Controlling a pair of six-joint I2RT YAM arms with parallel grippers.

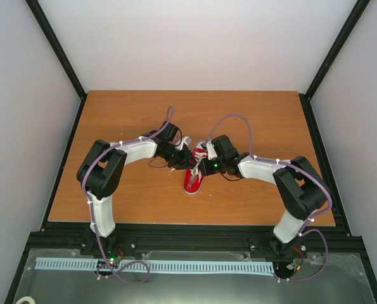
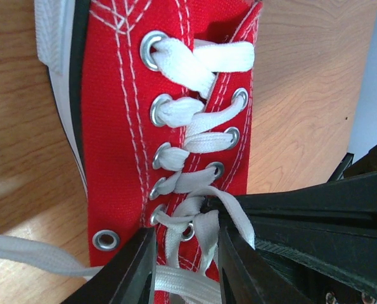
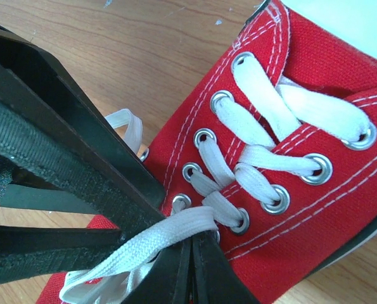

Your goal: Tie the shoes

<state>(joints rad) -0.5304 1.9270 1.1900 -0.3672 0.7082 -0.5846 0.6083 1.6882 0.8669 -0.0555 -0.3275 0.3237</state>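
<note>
The red canvas sneaker point(image 1: 193, 180) lies mid-table with its white toe toward the far edge. Both grippers meet over its upper eyelets. In the left wrist view the sneaker point(image 2: 115, 126) fills the frame; my left gripper point(image 2: 185, 272) is open, its fingers point(image 2: 132, 272) astride the white lace strands point(image 2: 204, 231) by the top eyelets. The right gripper reaches in from the right point(image 2: 302, 209). In the right wrist view my right gripper point(image 3: 192, 266) is shut, with a white lace point(image 3: 169, 234) caught at its tips over the sneaker point(image 3: 315, 63). The left gripper's fingers point(image 3: 61, 126) stand close on the left.
The wooden table point(image 1: 251, 120) has black frame rails along its edges and white walls point(image 1: 188, 38) around it. A loose lace end point(image 2: 23, 253) trails over the wood beside the shoe. A slotted white strip point(image 1: 175, 266) lies in front of the arm bases.
</note>
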